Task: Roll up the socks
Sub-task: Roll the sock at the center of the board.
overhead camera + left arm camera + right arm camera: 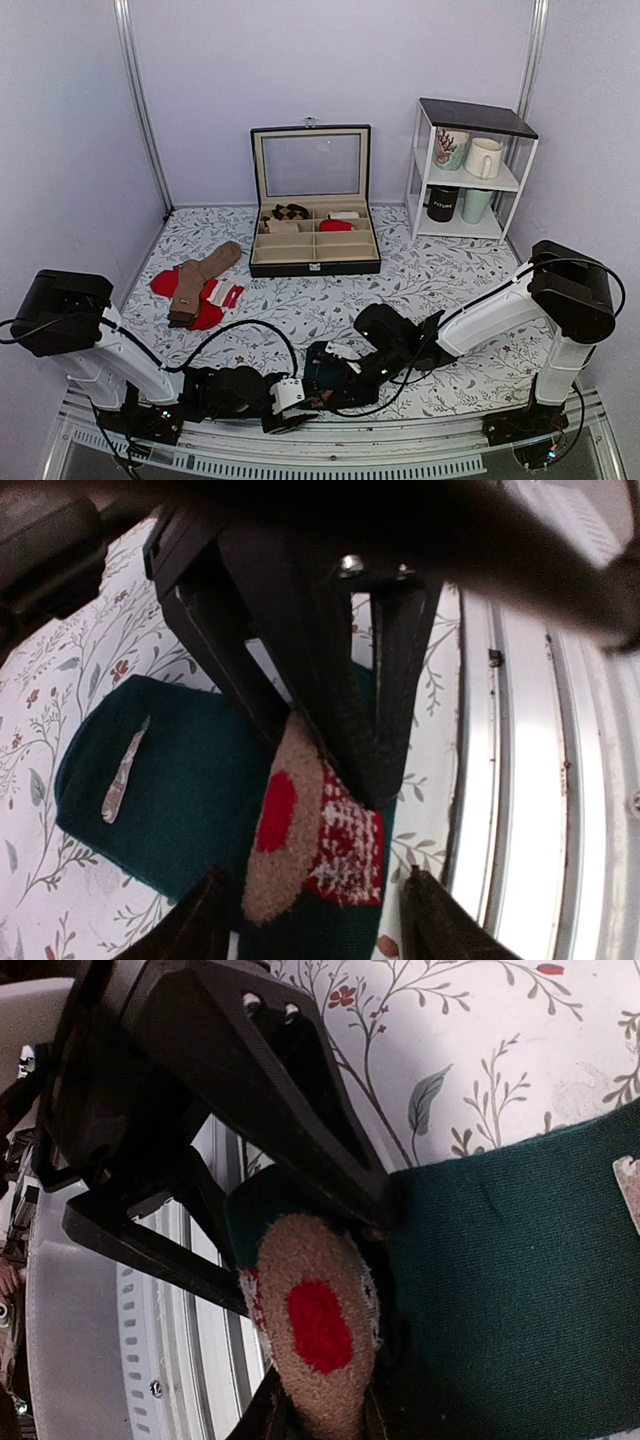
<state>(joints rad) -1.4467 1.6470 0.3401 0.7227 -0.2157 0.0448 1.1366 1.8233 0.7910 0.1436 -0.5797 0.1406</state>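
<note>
The dark teal-green socks (322, 372) lie flat near the table's front edge, with a tan patch with a red dot (285, 820) and a red-and-white patterned panel at one end. In the left wrist view, my left gripper (320, 905) is open, its fingertips (210, 915) standing on either side of that sock end. My right gripper (320, 1415) is shut on the socks (500, 1280) at the tan patch (315, 1330). It also shows in the left wrist view (335, 765), coming from the opposite side. The two grippers meet over the sock end in the top view, left gripper (298, 395) and right gripper (338, 380).
The metal rail (330, 445) of the table's front edge runs just beside the socks. Tan-brown socks (200, 275) lie on red socks (205, 312) at the left. An open black compartment box (315, 245) stands at the back. A white shelf with mugs (470, 170) stands at the back right.
</note>
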